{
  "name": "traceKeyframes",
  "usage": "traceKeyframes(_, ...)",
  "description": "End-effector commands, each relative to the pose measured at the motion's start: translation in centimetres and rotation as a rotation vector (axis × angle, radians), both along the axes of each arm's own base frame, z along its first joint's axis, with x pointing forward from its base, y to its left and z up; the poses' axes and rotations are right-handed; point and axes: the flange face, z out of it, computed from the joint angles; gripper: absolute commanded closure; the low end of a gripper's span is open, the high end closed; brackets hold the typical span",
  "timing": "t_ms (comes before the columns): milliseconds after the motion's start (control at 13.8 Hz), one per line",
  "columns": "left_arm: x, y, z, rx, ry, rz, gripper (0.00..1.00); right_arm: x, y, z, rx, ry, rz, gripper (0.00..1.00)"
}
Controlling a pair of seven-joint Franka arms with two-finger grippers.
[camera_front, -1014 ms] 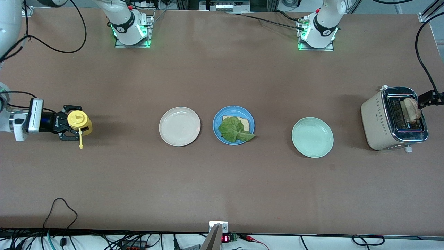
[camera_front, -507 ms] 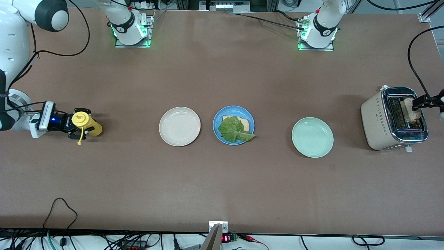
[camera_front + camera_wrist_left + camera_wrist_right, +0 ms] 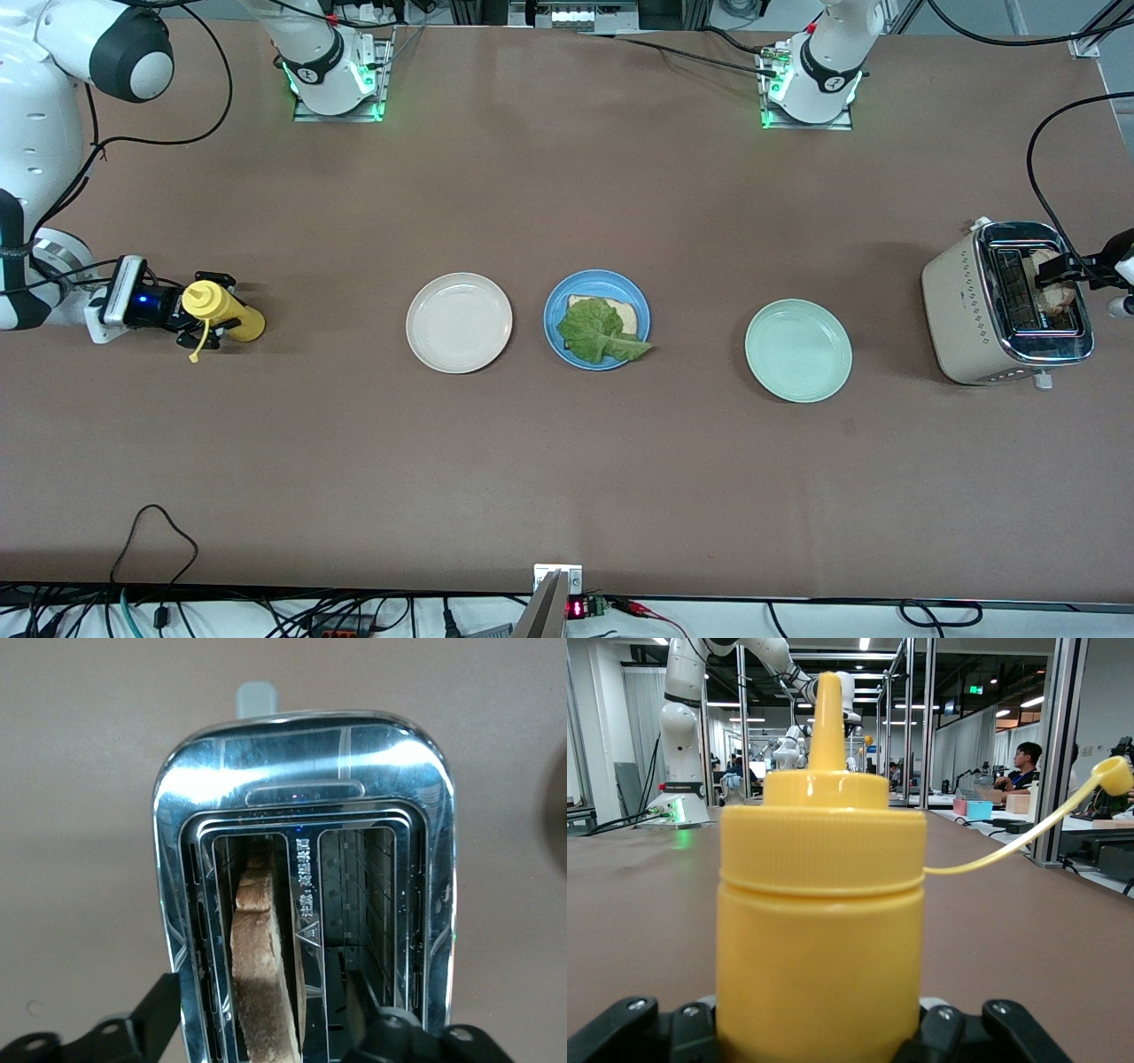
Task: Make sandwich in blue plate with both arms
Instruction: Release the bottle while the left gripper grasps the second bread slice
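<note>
The blue plate (image 3: 620,285) lies mid-table with one bread slice (image 3: 628,313) and a green lettuce leaf (image 3: 595,330) on it. A second bread slice (image 3: 1052,282) stands in one slot of the cream and chrome toaster (image 3: 961,310) at the left arm's end. My left gripper (image 3: 1067,270) is over that slot, open. In the left wrist view the slice (image 3: 261,957) sits between its fingers (image 3: 158,1014), with gaps on both sides. My right gripper (image 3: 205,323) is shut on a yellow squeeze bottle (image 3: 221,310) at the right arm's end; the bottle (image 3: 819,904) fills the right wrist view.
A beige plate (image 3: 459,322) lies beside the blue plate toward the right arm's end. A pale mint plate (image 3: 797,350) lies toward the toaster. The bottle's cap (image 3: 1114,775) hangs loose on its strap.
The right gripper has carried the yellow bottle a little toward the plates. The left gripper has shifted slightly over the toaster slot with the bread.
</note>
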Motion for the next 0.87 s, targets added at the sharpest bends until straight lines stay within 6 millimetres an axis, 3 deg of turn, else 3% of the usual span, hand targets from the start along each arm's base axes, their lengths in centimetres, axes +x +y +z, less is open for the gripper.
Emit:
traceKeyframes(0,-0.3,0.2,-0.3,-0.027,0.016,0.000,0.74,0.0,-0.6,-0.6,0.052,-0.033,-0.010,0.68)
traceKeyframes(72,-0.7,0.1,-0.4,-0.039,0.047,0.009,0.85,-0.1,-0.6,-0.7,0.056,-0.035,-0.010,0.60)
traceKeyframes(362,-0.6,-0.1,-0.3,-0.044,0.062,0.018,0.99,-0.4,-0.9,-0.9,0.055,-0.032,-0.016,0.28)
traceKeyframes(434,-0.6,0.0,-0.2,-0.043,0.059,0.018,0.99,-0.4,-0.9,-0.9,0.054,-0.031,-0.015,0.06)
traceKeyframes(507,-0.4,-0.1,0.3,-0.040,0.051,0.015,0.99,-0.2,-1.3,-0.6,0.048,-0.039,-0.016,0.00)
traceKeyframes(796,0.6,0.3,5.5,-0.033,0.054,0.007,0.99,-0.5,-3.9,0.6,0.006,-0.040,-0.008,0.00)
